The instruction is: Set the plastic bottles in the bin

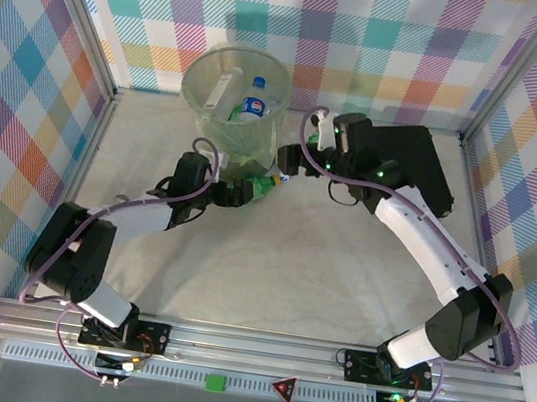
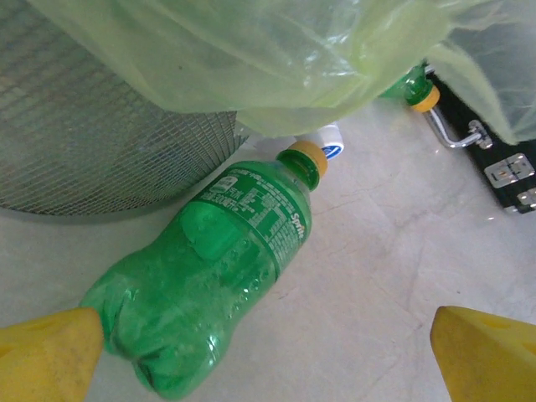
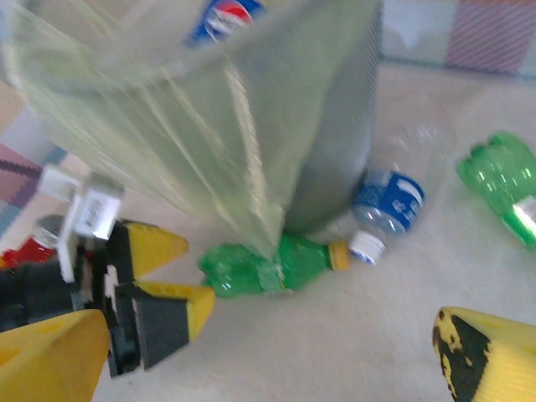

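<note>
Left claw (image 2: 268,368) is standing open at lower frame, the bottle (image 2: 218,285) off-centre inside, so closing risks rolling it away

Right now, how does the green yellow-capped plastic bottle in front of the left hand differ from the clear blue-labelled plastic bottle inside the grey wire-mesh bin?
The green yellow-capped plastic bottle lies on its side on the table beside the grey wire-mesh bin; the clear blue-labelled plastic bottle is inside it. The first is green, the second clear. Caps: yellow against blue. Both are small capped drink bottles.
</note>
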